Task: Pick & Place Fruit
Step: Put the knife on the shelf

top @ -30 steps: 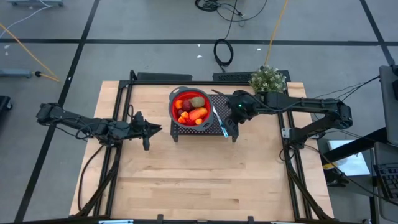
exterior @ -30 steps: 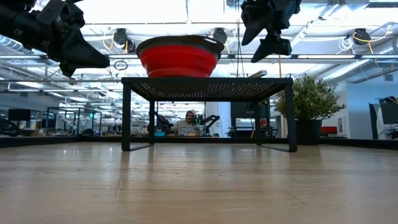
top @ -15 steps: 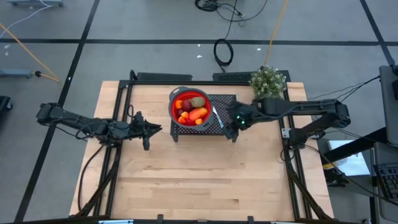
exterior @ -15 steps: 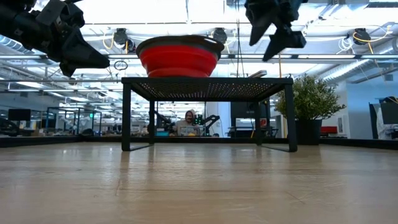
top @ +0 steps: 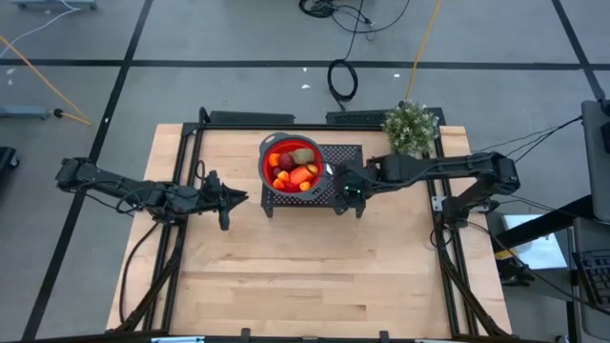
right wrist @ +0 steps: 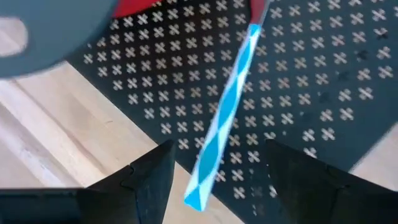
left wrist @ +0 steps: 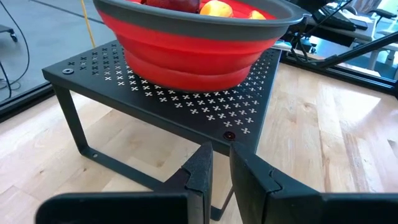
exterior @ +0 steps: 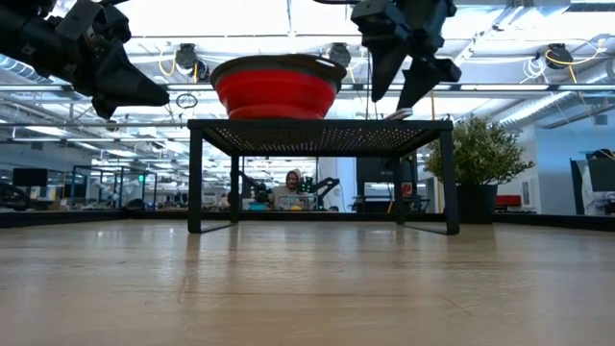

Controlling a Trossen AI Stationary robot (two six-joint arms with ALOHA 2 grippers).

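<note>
1. Left gripper point(top: 232, 198): dark fingers nearly pressed together, holding nothing, hovering just left of the stand.
2. Stand point(top: 345, 152): black metal, perforated with small crosses, on pale wood table point(top: 305, 276).
3. Bowl point(top: 265, 164): round, red ribbed wall, grey rim, on the stand. Fruit point(top: 294, 168) inside: smooth orange, red and brown-green pieces.
4. Right gripper point(top: 345, 189): fingers spread wide, empty, above a blue-and-white diamond-patterned knife handle point(right wrist: 224, 121).

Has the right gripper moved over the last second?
Yes. In the high view the right gripper has shifted left along the black rack, closer to the red bowl, and now hangs open above the knife.
</note>
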